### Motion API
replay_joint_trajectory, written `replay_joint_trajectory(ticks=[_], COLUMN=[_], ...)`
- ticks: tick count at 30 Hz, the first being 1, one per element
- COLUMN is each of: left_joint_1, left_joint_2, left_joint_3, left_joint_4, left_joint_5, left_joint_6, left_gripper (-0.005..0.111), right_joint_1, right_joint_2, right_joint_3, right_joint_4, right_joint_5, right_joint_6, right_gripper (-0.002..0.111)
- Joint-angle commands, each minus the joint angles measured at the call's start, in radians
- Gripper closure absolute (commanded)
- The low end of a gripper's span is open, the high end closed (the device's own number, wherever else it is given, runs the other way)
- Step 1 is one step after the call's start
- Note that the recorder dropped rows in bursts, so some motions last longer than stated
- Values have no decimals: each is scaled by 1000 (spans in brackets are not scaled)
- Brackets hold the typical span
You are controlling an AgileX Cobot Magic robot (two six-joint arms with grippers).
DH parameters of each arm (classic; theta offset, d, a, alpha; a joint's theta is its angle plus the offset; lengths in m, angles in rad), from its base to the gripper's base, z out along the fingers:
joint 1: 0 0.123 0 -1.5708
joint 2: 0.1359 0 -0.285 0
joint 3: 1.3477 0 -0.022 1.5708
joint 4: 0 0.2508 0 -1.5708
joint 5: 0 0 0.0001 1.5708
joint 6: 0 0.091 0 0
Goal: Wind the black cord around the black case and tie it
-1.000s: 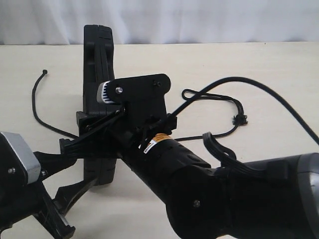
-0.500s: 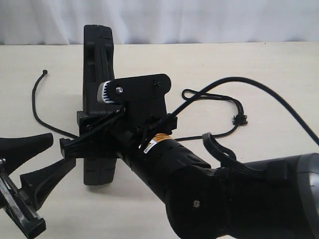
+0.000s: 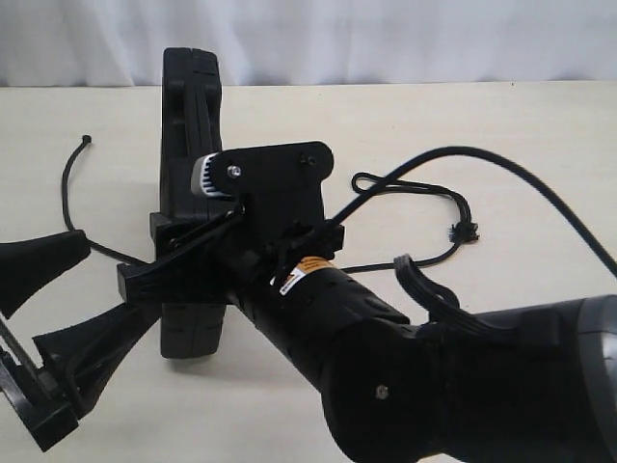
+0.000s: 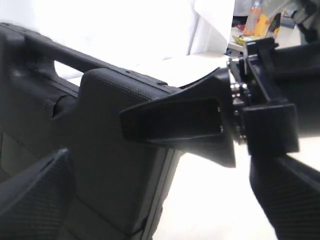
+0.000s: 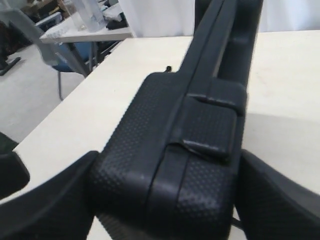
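Note:
The black case (image 3: pixel 189 106) is held tilted above the table. My right gripper (image 3: pixel 159 253) is shut on its lower part; up close the case (image 5: pixel 200 100) fills the gap between both fingers (image 5: pixel 47 200). The black cord (image 3: pixel 69 198) lies left of the case with its knobbed tip (image 3: pixel 87 142) at the far end. Right of the arm lie its narrow loop (image 3: pixel 362 180) and frayed knot (image 3: pixel 466 231). My left gripper (image 3: pixel 114 282) is open at the lower left, fingers spread beside the case (image 4: pixel 100 160).
A thick glossy robot cable (image 3: pixel 501 159) arcs over the table on the right. The right arm's body (image 3: pixel 405 367) covers the lower middle and right. A white curtain (image 3: pixel 386 39) closes the back. A side table with bottles (image 5: pixel 85 20) stands beyond the table edge.
The left gripper has turned and risen from the bottom left corner, its spread fingers now pointing at the case's left side. The right gripper and the case have stayed still.

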Motion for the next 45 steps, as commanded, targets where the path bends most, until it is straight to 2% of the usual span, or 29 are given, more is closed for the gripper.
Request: replay_joint_trajectory(ticks=[1, 12, 16, 18, 20, 22, 25, 27, 29, 32, 37, 45], left_joint_1=[-10, -10, -10, -10, -10, -8, -8, -8, -8, -8, -8, -8], left_joint_2=[-6, -6, -6, -6, -4, -1, 1, 1, 1, 1, 1, 1], left_joint_3=[-2, -2, -2, -2, 1, 1, 13, 13, 13, 13, 13, 13], left_joint_4=[6, 380, 580, 624, 608, 530, 356, 241, 191, 180, 180, 182], left_joint_5=[-101, 90, 115, 99, 139, 215, 170, 138, 136, 141, 141, 19], left_joint_6=[-37, -21, -150, -174, -164, -105, 32, 63, 53, -42, -50, -50], left_gripper=[18, 18, 18, 18, 18, 18, 18, 18, 18, 18, 18, 18], right_joint_1=[-2, -2, -2, -2, -2, -2, -2, -2, -2, -2, -2, -2], right_joint_2=[-1, -1, -3, -3, -3, -3, -3, -3, -3, -3, -3, -3], right_joint_3=[-9, -9, -10, -10, -10, -10, -10, -10, -10, -10, -10, -10], right_joint_4=[-11, -11, -11, -11, -11, -11, -11, -11, -11, -11, -11, -11], right_joint_5=[5, 8, -7, -12, -14, -22, -32, -32, -32, -28, -21, -17], right_joint_6=[-2, 0, 0, 0, 0, 0, 0, 0, 0, 0, 0, -7], right_gripper=[85, 85, 85, 85, 85, 85, 85, 85, 85, 85, 85, 85])
